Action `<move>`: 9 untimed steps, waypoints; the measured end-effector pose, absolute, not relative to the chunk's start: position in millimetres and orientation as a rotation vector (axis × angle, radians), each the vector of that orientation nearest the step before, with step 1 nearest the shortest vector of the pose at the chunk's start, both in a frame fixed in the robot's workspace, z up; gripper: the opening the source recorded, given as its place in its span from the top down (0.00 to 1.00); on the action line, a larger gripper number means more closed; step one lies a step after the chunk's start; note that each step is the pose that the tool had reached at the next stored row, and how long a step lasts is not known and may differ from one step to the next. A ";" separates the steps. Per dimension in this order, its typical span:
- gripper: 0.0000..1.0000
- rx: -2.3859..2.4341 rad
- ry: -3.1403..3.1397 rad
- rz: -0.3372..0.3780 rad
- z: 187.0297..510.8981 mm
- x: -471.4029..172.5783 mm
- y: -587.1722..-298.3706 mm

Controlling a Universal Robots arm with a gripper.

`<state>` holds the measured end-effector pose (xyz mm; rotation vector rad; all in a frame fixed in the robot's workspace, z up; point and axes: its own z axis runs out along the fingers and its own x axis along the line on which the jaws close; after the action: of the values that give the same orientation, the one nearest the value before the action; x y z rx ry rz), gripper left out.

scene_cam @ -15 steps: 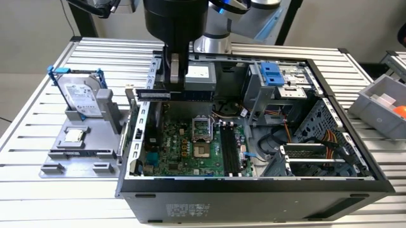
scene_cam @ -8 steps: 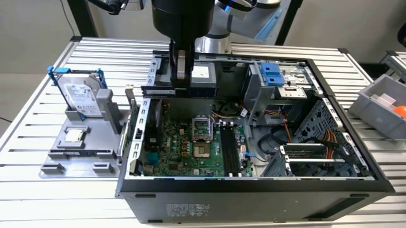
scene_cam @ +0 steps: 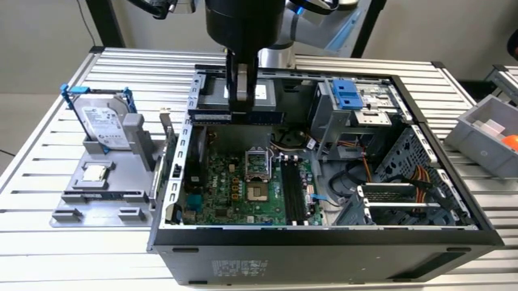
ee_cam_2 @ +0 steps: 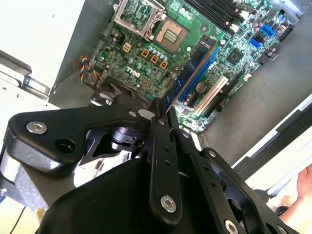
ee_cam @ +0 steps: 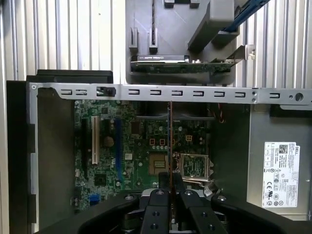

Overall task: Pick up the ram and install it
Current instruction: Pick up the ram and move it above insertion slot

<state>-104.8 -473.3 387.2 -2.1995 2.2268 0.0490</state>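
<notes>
My gripper [scene_cam: 240, 108] hangs over the far side of the open computer case [scene_cam: 324, 233], shut on the ram [scene_cam: 235, 115], a thin blue-green stick held level and on edge. In the second wrist view the ram [ee_cam_2: 195, 68] juts out from the gripper [ee_cam_2: 161, 109] above the green motherboard [ee_cam_2: 146, 44]. In the first wrist view the ram [ee_cam: 170, 141] shows edge-on as a thin line rising from the gripper [ee_cam: 170, 183]. The black memory slots [scene_cam: 293, 194] lie lower on the motherboard [scene_cam: 227, 194], toward the exterior view's right of the processor socket [scene_cam: 256, 163].
A grey fixture [scene_cam: 101, 194] at the exterior view's left holds a silver hard drive in a blue-handled frame [scene_cam: 105, 124] and a small square chip [scene_cam: 94, 173]. A grey bin [scene_cam: 486, 133] stands at the right. Drive cages and cables [scene_cam: 389, 170] crowd the case's right half. A hand [ee_cam_2: 297, 204] shows.
</notes>
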 end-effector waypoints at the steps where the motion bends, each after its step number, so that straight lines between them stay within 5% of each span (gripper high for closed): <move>1: 1.00 -2.200 2.227 0.049 387.3 -103.0 -473.3; 9: 1.00 -2.195 2.231 0.049 387.2 -89.6 -473.2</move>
<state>-89.6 -473.2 387.2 -2.1950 2.2313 0.0490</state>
